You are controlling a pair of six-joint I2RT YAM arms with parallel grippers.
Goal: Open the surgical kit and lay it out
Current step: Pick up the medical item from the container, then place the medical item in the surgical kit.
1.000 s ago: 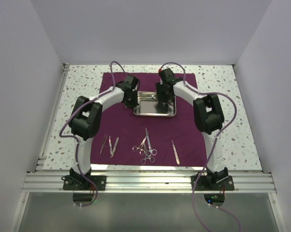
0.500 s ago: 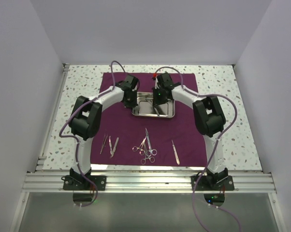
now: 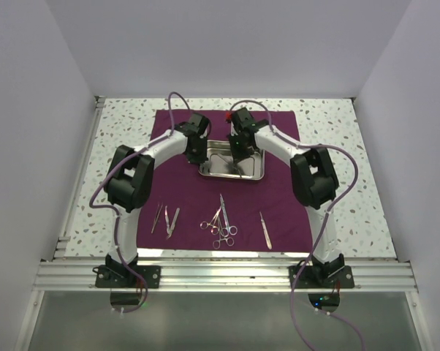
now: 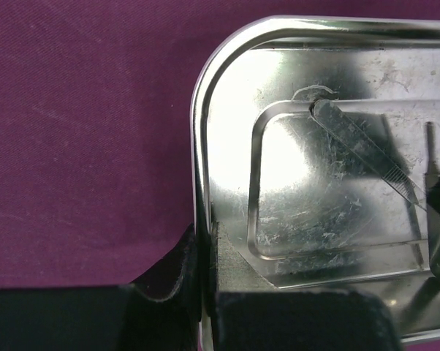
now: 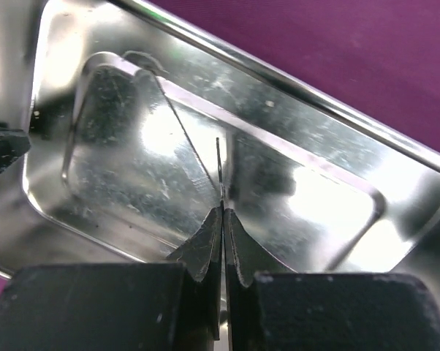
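Cloth (image 3: 176, 194), dark purple, lies spread on the speckled table (image 3: 125, 124). At its near left, tweezers (image 3: 170, 221) lie side by side. My left gripper (image 4: 205, 245) is clamped on the left rim of the steel tray (image 4: 199, 131), one finger outside and one inside. The tray sits on the far middle of the cloth. Near the front edge, in the middle, scissors and forceps (image 3: 220, 223) lie in an overlapping cluster. My right gripper (image 5: 223, 219) hangs over the tray, fingers pinched on a thin metal tool (image 5: 218, 164). I cannot tell whether its tip touches the tray floor. Farther right, a slim tool (image 3: 265, 229) lies alone on the cloth.
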